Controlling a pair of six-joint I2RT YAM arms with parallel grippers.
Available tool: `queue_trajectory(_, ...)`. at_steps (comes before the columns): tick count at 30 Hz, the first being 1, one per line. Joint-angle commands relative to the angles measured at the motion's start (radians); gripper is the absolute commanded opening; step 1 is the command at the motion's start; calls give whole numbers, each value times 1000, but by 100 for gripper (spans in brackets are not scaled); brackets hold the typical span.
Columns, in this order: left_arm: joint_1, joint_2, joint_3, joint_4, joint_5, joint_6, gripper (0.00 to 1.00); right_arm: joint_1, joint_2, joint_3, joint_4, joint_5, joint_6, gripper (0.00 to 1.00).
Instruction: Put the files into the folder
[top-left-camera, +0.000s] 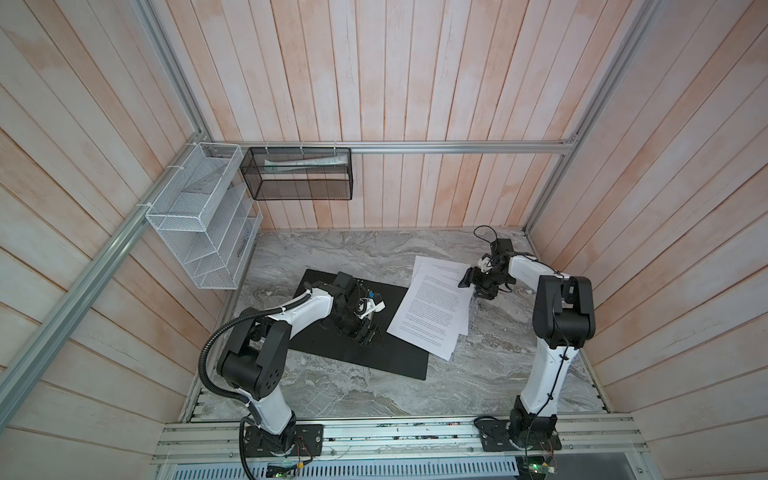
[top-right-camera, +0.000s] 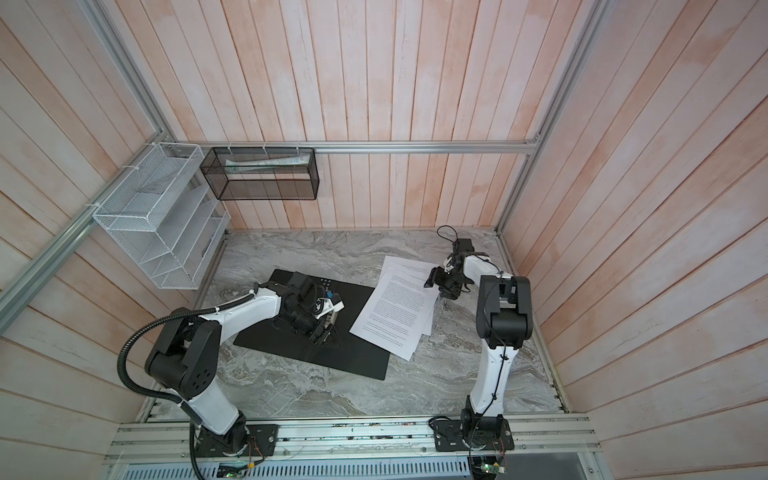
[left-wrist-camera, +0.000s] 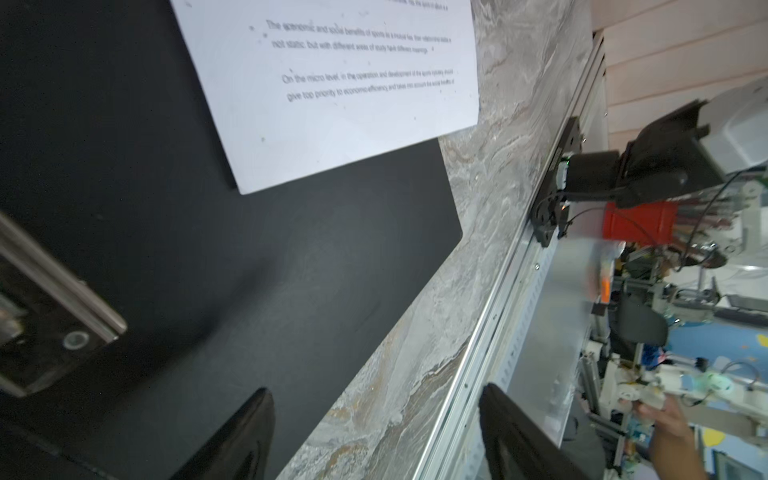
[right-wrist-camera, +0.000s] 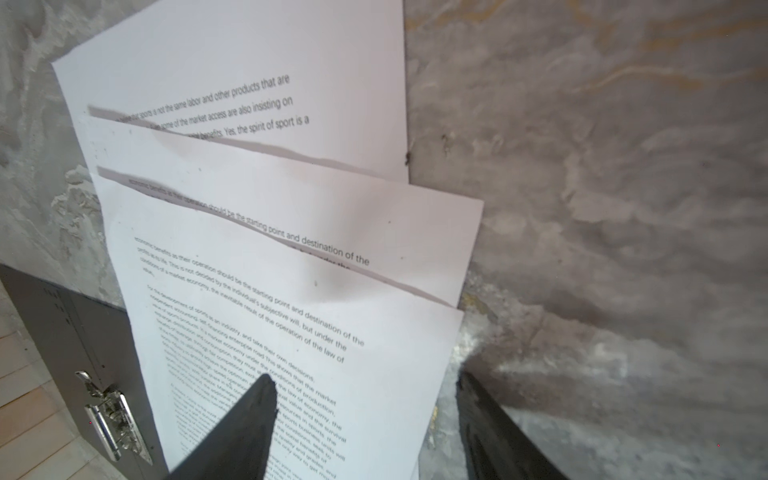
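The left gripper (left-wrist-camera: 374, 397) hangs open and empty above the folder (top-left-camera: 399, 357) (spread flat, black side up), while the right gripper (right-wrist-camera: 365, 384), jaws also apart, holds nothing and straddles an edge of the files (top-left-camera: 432, 307).

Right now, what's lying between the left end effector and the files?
Only the bare black inside of the open folder. The left wrist view shows it stretching from the left end effector to the files; both top views agree.
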Motion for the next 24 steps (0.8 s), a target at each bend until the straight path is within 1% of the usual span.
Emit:
queue_trajectory(1, -33, -50, 28, -117, -132, 229, 80, 17, 60, 18, -82, 80, -28, 71)
queue_trajectory(3, -61, -73, -10, -108, -203, 284, 80, 29, 75, 39, -99, 84, -33, 71)
queue_trajectory(4, -73, -79, -33, -86, -237, 292, 81, 35, 79, 47, -104, 85, -34, 71)
queue_trajectory(6, -111, -79, -71, -35, -313, 287, 82, 47, 83, 60, -107, 85, -32, 71)
queue_trajectory(8, -141, -77, -99, 16, -352, 260, 82, 58, 87, 71, -112, 83, -34, 71)
queue_trajectory(11, -178, -59, -110, 47, -364, 225, 79, 68, 92, 84, -123, 78, -34, 70)
queue_trajectory(13, -196, -41, -105, 49, -354, 209, 79, 70, 86, 80, -118, 64, -32, 70)
queue_trajectory(15, -204, -19, -98, 64, -339, 188, 78, 71, 81, 66, -101, 35, -27, 69)
queue_trajectory(17, -208, 6, -89, 77, -327, 164, 73, 73, 77, 60, -97, 24, -24, 69)
queue_trajectory(22, -210, 77, -60, 100, -296, 112, 69, 79, 73, 39, -89, 10, -28, 68)
queue_trajectory(24, -210, 99, -54, 108, -280, 102, 68, 82, 72, 33, -86, -3, -32, 68)
